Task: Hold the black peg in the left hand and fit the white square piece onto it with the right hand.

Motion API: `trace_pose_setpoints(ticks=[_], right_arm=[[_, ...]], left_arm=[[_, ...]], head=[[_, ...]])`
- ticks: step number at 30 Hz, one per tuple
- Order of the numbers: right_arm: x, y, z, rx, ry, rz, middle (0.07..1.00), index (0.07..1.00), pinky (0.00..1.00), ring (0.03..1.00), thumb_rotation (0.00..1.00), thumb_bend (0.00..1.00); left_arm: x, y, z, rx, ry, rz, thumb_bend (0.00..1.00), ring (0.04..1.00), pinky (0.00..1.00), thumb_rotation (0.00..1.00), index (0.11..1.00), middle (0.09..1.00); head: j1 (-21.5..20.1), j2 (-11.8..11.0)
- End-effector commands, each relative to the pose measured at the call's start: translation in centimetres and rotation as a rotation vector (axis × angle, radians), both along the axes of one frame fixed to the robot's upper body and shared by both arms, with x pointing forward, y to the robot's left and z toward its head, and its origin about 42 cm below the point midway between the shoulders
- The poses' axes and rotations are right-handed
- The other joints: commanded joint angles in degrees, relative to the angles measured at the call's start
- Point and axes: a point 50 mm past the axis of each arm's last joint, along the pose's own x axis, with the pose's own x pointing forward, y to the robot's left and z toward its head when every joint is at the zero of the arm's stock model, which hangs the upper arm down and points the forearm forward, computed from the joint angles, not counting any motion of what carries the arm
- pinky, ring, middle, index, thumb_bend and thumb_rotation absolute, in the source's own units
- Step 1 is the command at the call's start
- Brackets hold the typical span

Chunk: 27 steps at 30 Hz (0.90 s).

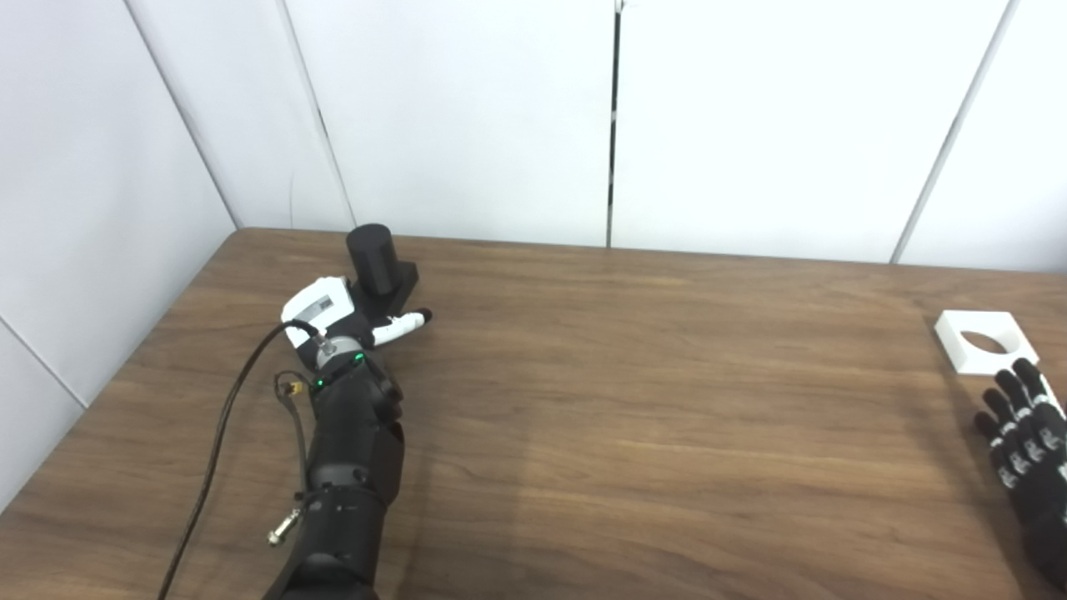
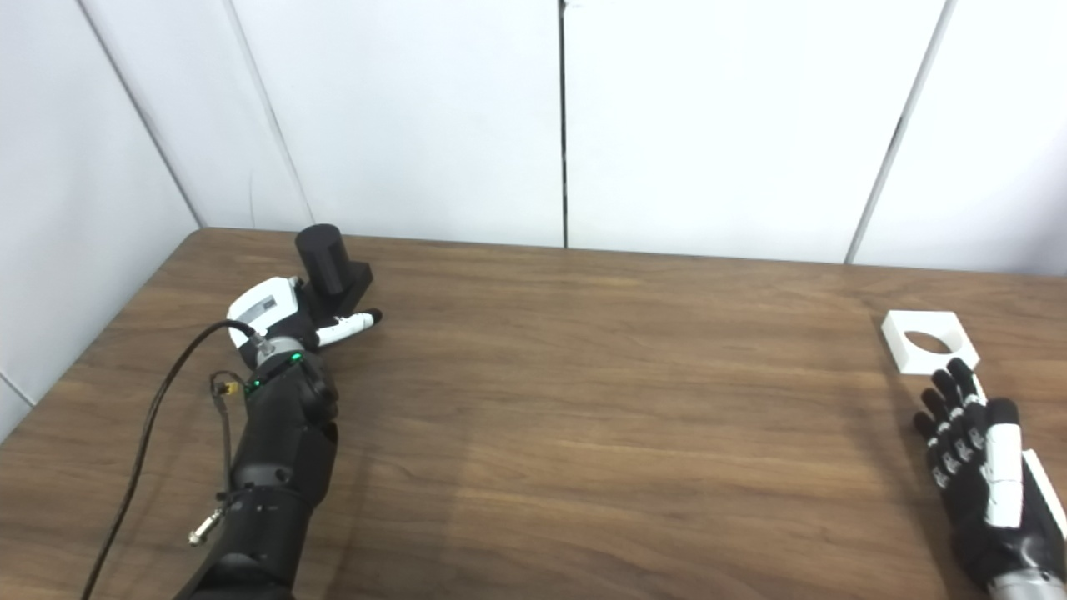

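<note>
In the left eye view, the left hand [image 1: 333, 321] had reached far across the wooden table [image 1: 633, 400] to the black peg [image 1: 379, 267], a short cylinder standing upright on a square black base near the back left corner. The hand lay against the near side of the base, with one white finger stretched out to the right along the table below it. Whether the hand was closed on the base or only touching it could not be told, since the hand's own back hid the contact. The white square piece [image 1: 985, 340], with its round hole, lay flat at the far right of the table, well apart from the peg. The right hand [image 1: 1027, 437] sat just short of it, fingers spread and pointing toward it, holding nothing.

In the right eye view, the peg [image 2: 327, 258] again stood on the table, not lifted. The right hand [image 2: 979, 454] showed more fully, open and flat, its fingertips just beside the near edge of the white piece [image 2: 929, 342].

By my judgement, the task was at its first step, both hands arriving at their pieces. Next, the left hand needed a firm hold on the peg's base, leaving the cylinder clear, while the right hand had to pinch the thin piece by its edges without covering the hole.
</note>
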Motion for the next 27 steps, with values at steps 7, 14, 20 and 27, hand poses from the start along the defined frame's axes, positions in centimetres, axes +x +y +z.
trace_pose_setpoints(ticks=[7, 14, 20, 27], right_arm=[[-0.42, -1.07, 0.30, -0.014, -0.008, 0.019, 1.000, 1.000, 1.00, 1.000, 1.00, 0.62], [-0.45, -1.27, 0.47, -0.023, -0.005, 0.020, 1.000, 1.000, 1.00, 1.000, 1.00, 0.67], [-0.45, -1.07, 0.60, -0.027, -0.006, 0.035, 1.000, 1.000, 1.00, 1.000, 1.00, 0.65], [-0.48, -0.77, 0.83, -0.028, -0.001, 0.034, 0.992, 1.000, 1.00, 1.000, 1.00, 0.65]], left_arm=[[1.26, -0.32, 2.95, 0.038, -0.068, 0.014, 0.88, 1.000, 1.00, 0.70, 0.931, 1.000], [1.17, -0.12, 2.82, 0.048, -0.060, 0.029, 0.84, 1.000, 1.00, 0.70, 0.923, 0.981], [1.09, 0.09, 2.89, 0.040, -0.066, 0.034, 0.82, 1.000, 1.00, 0.68, 0.918, 0.972], [1.12, 0.21, 2.83, 0.059, -0.074, 0.037, 0.76, 0.994, 1.00, 0.63, 0.876, 0.965]], head=[[2.34, 0.11], [2.42, 0.34], [1.90, 0.39], [1.91, 0.50]])
